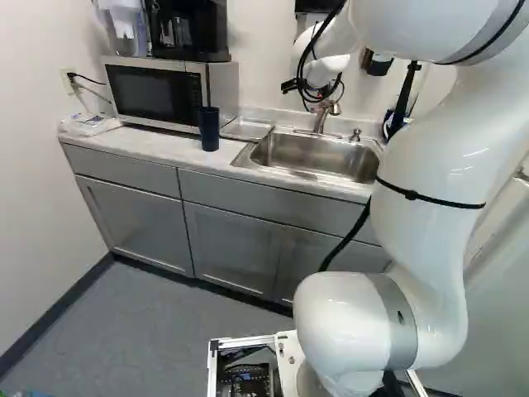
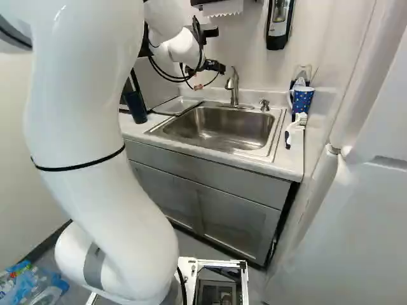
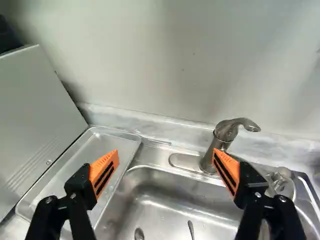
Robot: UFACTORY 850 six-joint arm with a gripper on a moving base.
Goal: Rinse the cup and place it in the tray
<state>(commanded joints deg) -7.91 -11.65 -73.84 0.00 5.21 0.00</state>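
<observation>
My gripper (image 2: 210, 77) hangs over the back of the sink, left of the faucet in the right base view. In the wrist view the gripper (image 3: 166, 158) stands wide open, nothing between its orange pads. Ahead of it is the faucet (image 3: 212, 150), beyond one finger; the shallow metal tray (image 3: 82, 152) lies beyond the other, beside the sink basin (image 3: 165, 200). A dark blue cup (image 1: 209, 129) stands upright on the counter in front of the tray (image 1: 246, 128). A blue patterned mug (image 2: 301, 99) stands right of the sink in the right base view.
A microwave (image 1: 157, 93) stands left of the tray, with a coffee maker (image 1: 188, 29) on top. A white-handled brush (image 2: 295, 127) lies near the mug. Spoon-like utensils (image 3: 139, 233) lie in the sink. A soap dispenser (image 2: 280, 24) hangs above; a white fridge (image 2: 356, 216) stands at the right.
</observation>
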